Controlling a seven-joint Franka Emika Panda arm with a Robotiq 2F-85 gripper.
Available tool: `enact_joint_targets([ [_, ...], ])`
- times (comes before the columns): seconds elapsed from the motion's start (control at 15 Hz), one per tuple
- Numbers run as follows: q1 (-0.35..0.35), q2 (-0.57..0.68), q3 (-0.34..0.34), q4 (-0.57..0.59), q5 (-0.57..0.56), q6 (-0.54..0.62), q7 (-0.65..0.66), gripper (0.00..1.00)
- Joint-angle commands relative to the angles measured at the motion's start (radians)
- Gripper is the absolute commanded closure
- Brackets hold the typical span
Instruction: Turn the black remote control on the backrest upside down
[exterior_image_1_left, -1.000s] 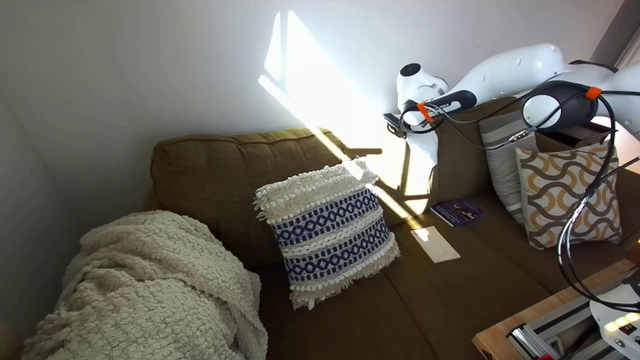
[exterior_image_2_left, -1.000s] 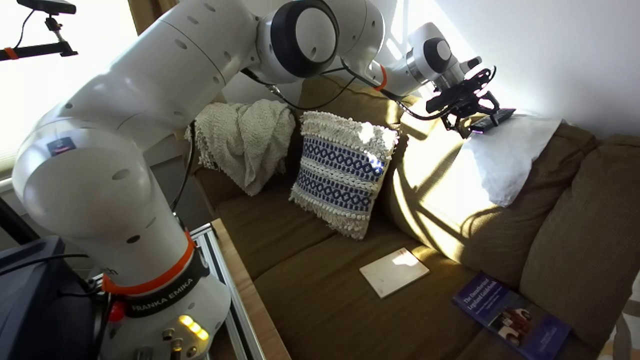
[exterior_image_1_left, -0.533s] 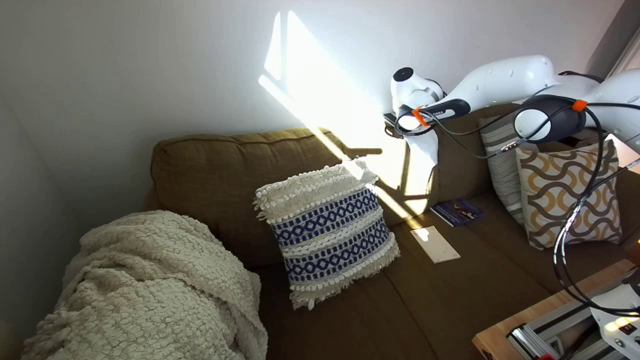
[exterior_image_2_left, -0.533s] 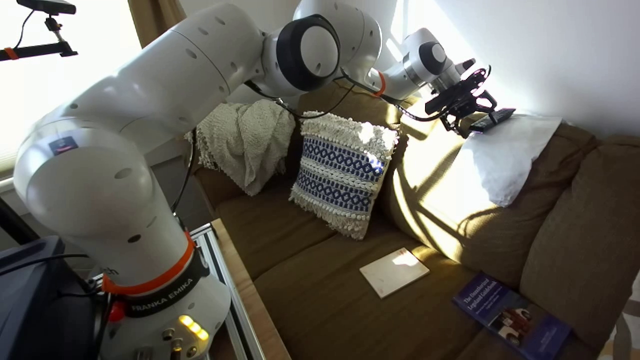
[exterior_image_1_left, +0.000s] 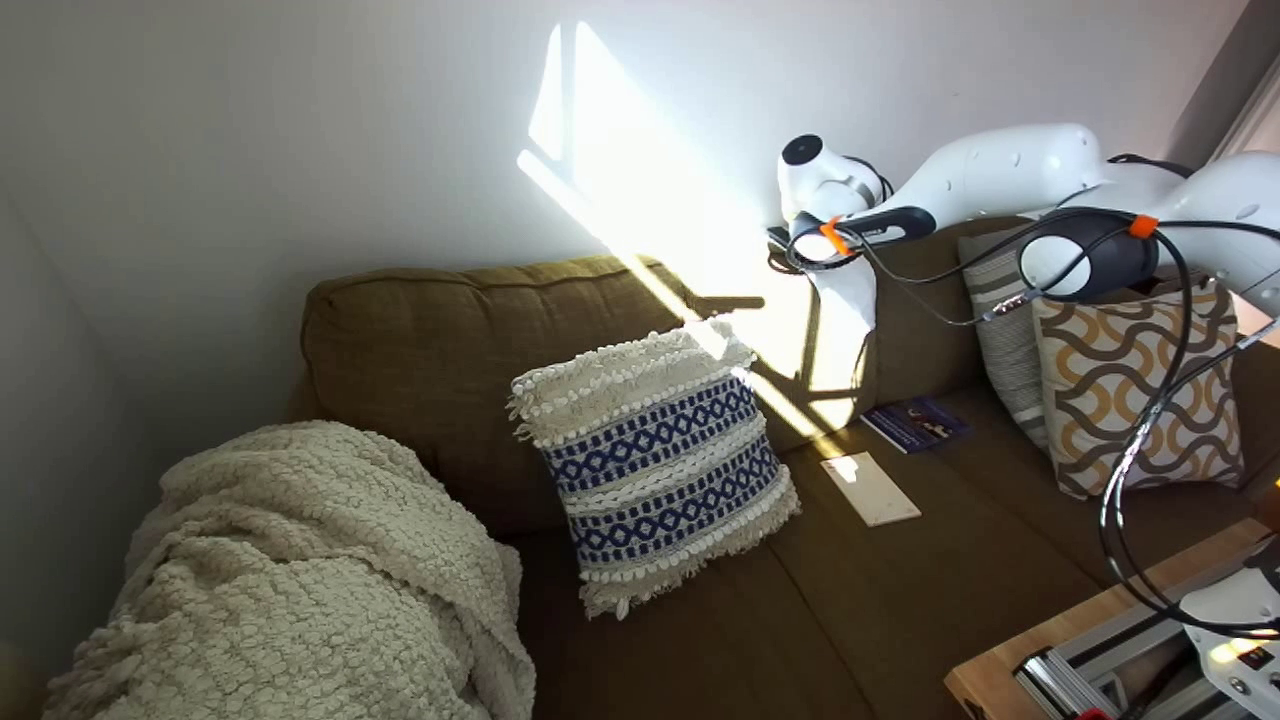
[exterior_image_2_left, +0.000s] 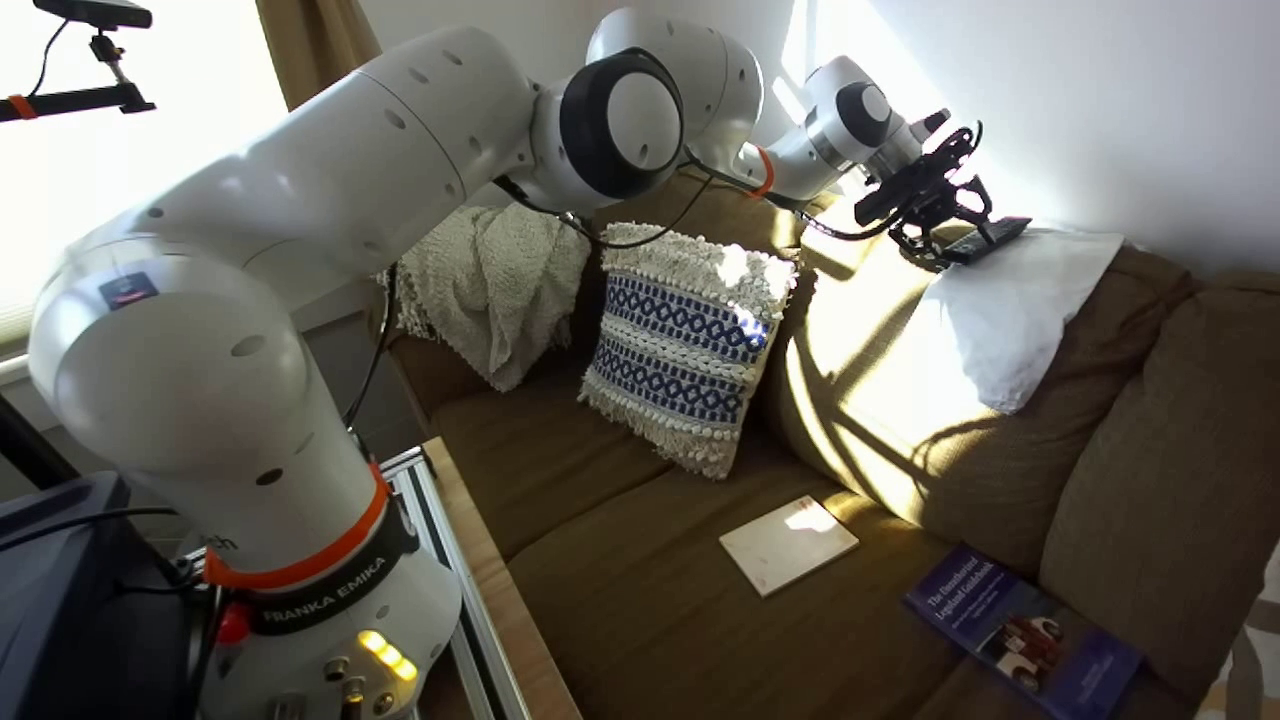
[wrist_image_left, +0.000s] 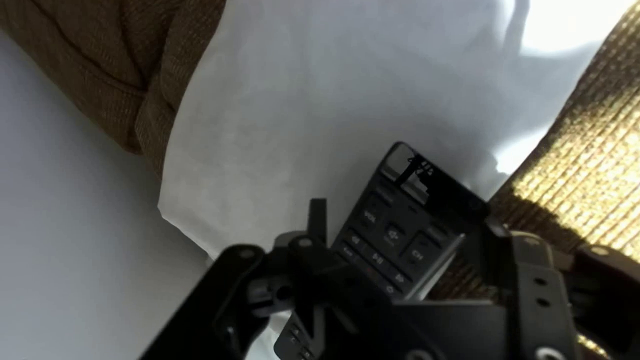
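Note:
The black remote control (exterior_image_2_left: 1003, 234) lies button side up on a white cloth over the sofa's brown backrest (exterior_image_2_left: 1110, 325). In the wrist view the remote (wrist_image_left: 385, 235) runs diagonally, its glossy end toward the cloth's middle. My gripper (wrist_image_left: 404, 220) is open, with one finger on each side of the remote. The gripper's dark parts hide much of the remote's lower half. In an exterior view the gripper (exterior_image_2_left: 965, 248) is low at the remote. In an exterior view the arm hides most of the gripper, and only a dark end of the remote (exterior_image_1_left: 778, 237) shows on the backrest (exterior_image_1_left: 450, 330).
The white cloth (exterior_image_2_left: 1020, 320) hangs over the backrest front. A wall (exterior_image_2_left: 1150, 120) stands close behind. A blue-and-white cushion (exterior_image_2_left: 685, 340) leans on the sofa. A white board (exterior_image_2_left: 790, 545) and a purple book (exterior_image_2_left: 1020, 630) lie on the seat. Strong sunlight glares near the gripper.
The arm's elbow has come down, and the gripper has closed a little. The remote and cloth have not visibly moved.

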Motion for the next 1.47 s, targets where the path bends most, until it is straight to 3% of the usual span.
enact_joint_targets([
  [0.0, -0.001, 0.045, -0.020, 0.063, -0.010, -0.020, 0.002, 0.62],
  [0.33, -0.002, 0.057, -0.027, 0.084, -0.005, -0.030, -0.002, 0.66],
  [0.53, -0.007, 0.056, -0.030, 0.090, 0.003, -0.041, -0.002, 0.97],
  [0.93, -0.041, 0.023, 0.003, 0.101, 0.071, -0.094, 0.003, 0.95],
  [1.4, -0.109, -0.027, 0.109, 0.104, 0.270, -0.115, 0.011, 0.95],
])
